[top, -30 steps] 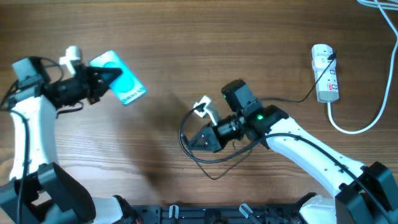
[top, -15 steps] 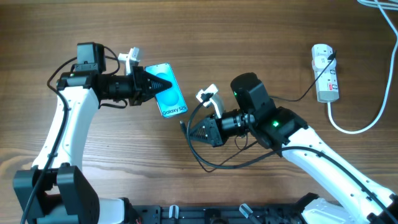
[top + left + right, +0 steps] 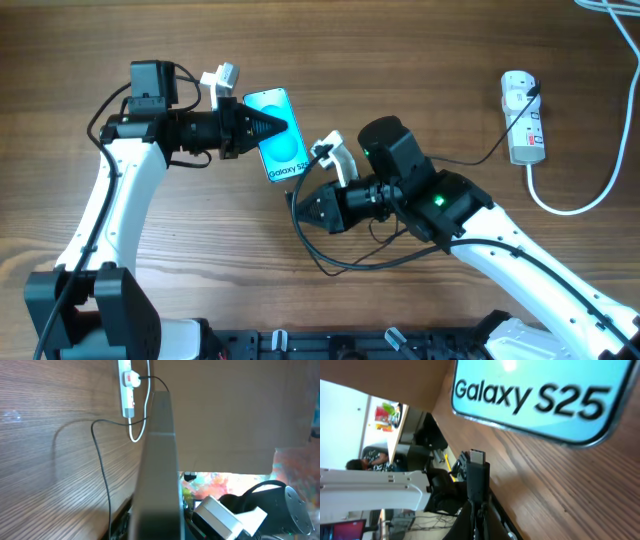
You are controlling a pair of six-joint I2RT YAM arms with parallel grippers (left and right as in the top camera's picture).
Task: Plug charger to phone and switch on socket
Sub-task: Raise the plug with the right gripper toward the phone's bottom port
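One phone in left claw | charger in right claw, nearby

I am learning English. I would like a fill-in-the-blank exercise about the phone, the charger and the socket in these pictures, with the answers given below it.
1. The left claw is shut on the phone, whose printed text reads "Galaxy ___".
2. The right claw holds the connector of the charger, which is not yet inside the ___.
3. The socket has a thick cord of ___ colour.
4. The far end of the charger is plugged into the ___.

Missing words: S25; phone; white; socket.
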